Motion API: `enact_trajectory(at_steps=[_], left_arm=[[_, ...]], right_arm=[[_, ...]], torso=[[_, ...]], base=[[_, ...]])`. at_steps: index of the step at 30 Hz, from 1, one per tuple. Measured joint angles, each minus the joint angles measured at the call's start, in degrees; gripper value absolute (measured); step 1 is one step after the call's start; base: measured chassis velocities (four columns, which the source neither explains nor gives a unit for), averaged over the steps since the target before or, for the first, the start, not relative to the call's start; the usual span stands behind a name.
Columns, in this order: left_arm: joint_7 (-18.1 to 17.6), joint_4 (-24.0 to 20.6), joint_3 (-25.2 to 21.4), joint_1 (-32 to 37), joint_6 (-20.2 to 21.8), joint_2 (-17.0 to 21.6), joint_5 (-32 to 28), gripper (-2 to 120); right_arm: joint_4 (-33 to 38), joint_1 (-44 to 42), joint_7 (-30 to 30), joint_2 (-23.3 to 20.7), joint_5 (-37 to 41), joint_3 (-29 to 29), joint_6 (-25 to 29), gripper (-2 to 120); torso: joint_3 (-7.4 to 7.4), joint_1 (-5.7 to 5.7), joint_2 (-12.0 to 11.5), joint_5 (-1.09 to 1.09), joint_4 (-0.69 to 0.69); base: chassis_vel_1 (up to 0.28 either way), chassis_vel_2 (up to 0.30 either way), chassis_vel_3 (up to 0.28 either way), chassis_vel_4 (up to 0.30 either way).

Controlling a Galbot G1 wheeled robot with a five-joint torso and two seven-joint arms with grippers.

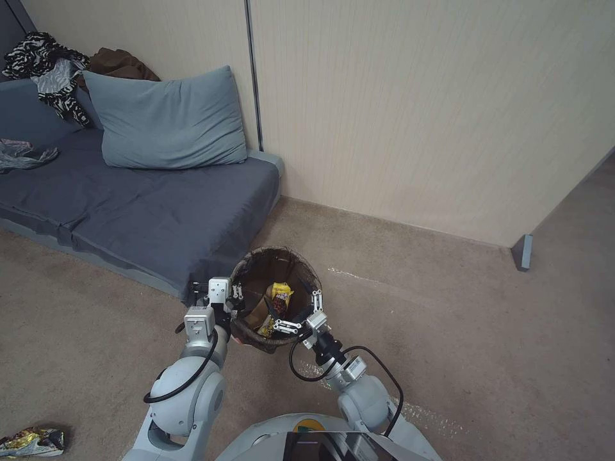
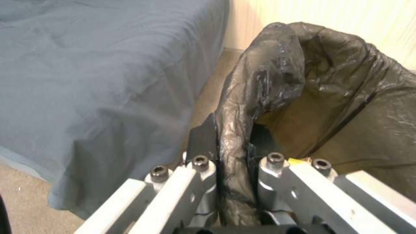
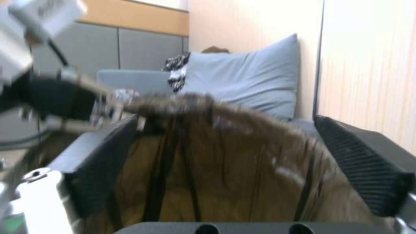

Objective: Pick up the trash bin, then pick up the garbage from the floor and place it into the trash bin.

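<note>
**Bin held at its rim by the left gripper; right gripper spread above the opening**

The trash bin (image 1: 277, 301), lined with a dark brown bag, sits off the carpet in front of the robot, just beside the near corner of the grey-blue mattress (image 1: 141, 211). Its opening faces up. Inside lie a yellow snack wrapper (image 1: 280, 296) and a tan paper piece (image 1: 258, 312) against the liner.

The left gripper (image 2: 232, 146) is at the bin's left rim. Its fingers (image 2: 203, 138) are narrow, one outside and one inside the rim, pinching the folded liner and wall between them.

The right gripper (image 1: 302, 314) is at the bin's right, near edge, over the opening. Its fingers (image 3: 366, 169) stand wide apart and carry nothing; the liner's inner wall is seen between them in the right wrist view.

On the carpet (image 1: 435, 294), near the robot's left side, lies a crumpled yellow wrapper (image 1: 32, 442), well apart from the bin.

On the mattress, a blue-grey pillow (image 1: 168, 118) leans against the wall. Zebra-striped clothing (image 1: 48, 70) and a brown garment (image 1: 118, 64) lie behind it at the far corner. A crumpled silver sheet (image 1: 19, 155) rests at the mattress's left edge.
</note>
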Motion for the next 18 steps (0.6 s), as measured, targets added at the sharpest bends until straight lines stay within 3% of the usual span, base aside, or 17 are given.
enact_trajectory(at_steps=[9,13,18], left_arm=[[0.83,-0.74,0.31,1.76,-0.30,1.81,-1.11,7],[1.70,-1.59,0.44,2.68,-0.78,2.62,-1.50,7],[2.61,-2.53,0.44,3.75,-1.29,3.25,-1.31,7]], right_arm=[[10.41,-2.88,5.88,0.51,-0.53,2.91,-1.03,100],[18.71,-6.10,13.64,1.50,-1.99,6.21,-4.63,100],[20.99,-10.14,17.50,2.86,-4.42,9.41,-5.68,100]], torso=[[0.00,0.00,0.00,0.00,0.00],[0.00,0.00,0.00,0.01,-0.01],[0.00,0.00,0.00,0.00,-0.01]], base=[[0.000,0.000,0.000,0.000],[0.000,0.000,0.000,0.000],[0.000,0.000,0.000,0.000]])
